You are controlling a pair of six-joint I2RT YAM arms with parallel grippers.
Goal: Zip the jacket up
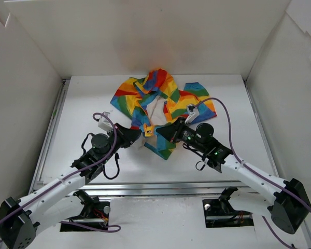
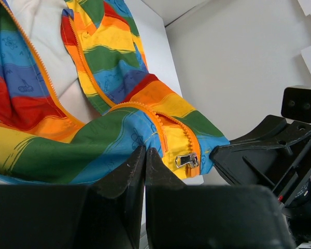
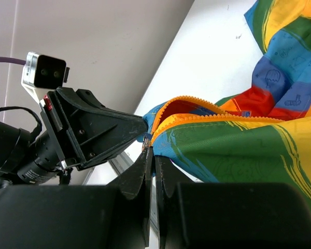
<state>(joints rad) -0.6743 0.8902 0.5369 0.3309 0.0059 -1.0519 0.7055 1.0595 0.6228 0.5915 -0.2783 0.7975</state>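
Both arms are reaching inward from the bench's (image 1: 83,109) near edge, wrists raised and converging. The left gripper (image 1: 137,133) and right gripper (image 1: 160,133), each pressed together, are pinching the near hem of the jacket (image 1: 163,98), which is lying crumpled between the bench's middle and far edge.

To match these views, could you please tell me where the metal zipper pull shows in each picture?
Top external: too small to tell apart, somewhere at the jacket's near hem, picture centre.
Left wrist: zipper pull, lower right of centre.
Right wrist: not made out.
Shared landmark: the orange zipper teeth.
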